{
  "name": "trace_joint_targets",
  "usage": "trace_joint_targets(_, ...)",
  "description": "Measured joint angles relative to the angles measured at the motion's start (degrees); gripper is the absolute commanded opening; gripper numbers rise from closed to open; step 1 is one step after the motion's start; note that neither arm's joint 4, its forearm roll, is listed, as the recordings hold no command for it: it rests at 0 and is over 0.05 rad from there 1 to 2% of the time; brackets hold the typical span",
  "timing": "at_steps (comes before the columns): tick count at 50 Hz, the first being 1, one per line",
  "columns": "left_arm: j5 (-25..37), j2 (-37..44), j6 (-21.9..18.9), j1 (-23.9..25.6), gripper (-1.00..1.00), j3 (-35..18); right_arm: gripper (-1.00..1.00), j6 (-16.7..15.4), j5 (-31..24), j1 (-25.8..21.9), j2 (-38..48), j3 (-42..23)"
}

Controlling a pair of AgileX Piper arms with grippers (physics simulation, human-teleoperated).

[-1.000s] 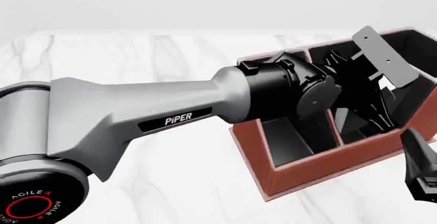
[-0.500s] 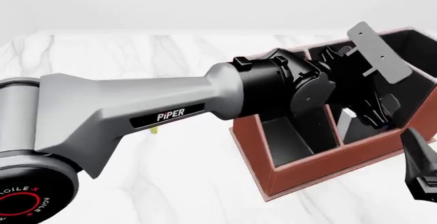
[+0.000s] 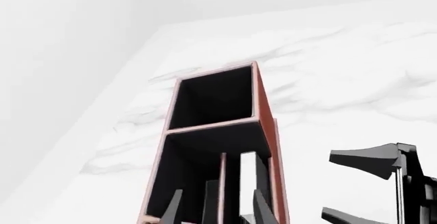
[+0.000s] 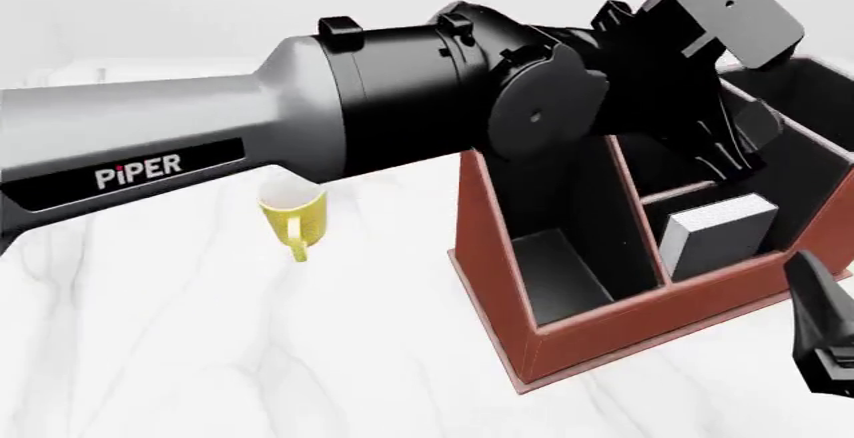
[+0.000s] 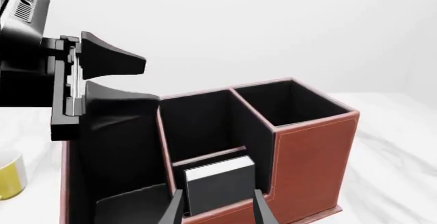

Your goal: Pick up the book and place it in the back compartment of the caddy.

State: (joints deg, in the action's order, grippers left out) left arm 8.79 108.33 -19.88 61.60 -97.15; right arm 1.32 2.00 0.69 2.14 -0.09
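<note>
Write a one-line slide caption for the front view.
Book stands in caddy's small cell; left tool open above it.

The only readable text is the brand word "PiPER", printed in white letters on a black strip set into the grey forearm casing of the left arm [image 4: 160, 168], seen in the front view; the strip runs along the arm's length and the word reads upright there. The caddy [image 4: 627, 318], the book [image 4: 721, 233] and the yellow mug [image 4: 294, 218] carry no lettering, numbers or signs that can be made out, and neither wrist view shows any legible marking.
</note>
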Motion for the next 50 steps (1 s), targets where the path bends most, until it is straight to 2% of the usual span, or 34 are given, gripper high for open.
trace_joint_targets(10, -1.85, -8.50, -1.42, -3.04, 1.00, 7.42, 1.00, -0.31, -0.84, 0.06, -1.16, -0.09)
trace_joint_targets(22, -5.78, -19.18, -2.36, -8.20, 1.00, 19.08, 1.00, -0.60, -1.19, 0.09, -1.76, -0.19)
trace_joint_targets(39, -14.76, -32.89, 1.32, -17.70, 1.00, 36.75, 1.00, -1.33, -1.16, 0.30, -1.94, -0.18)
trace_joint_targets(50, -18.93, -37.26, 4.78, -21.34, 1.00, 43.42, 1.00, -1.38, -1.36, 0.70, -1.33, -0.67)
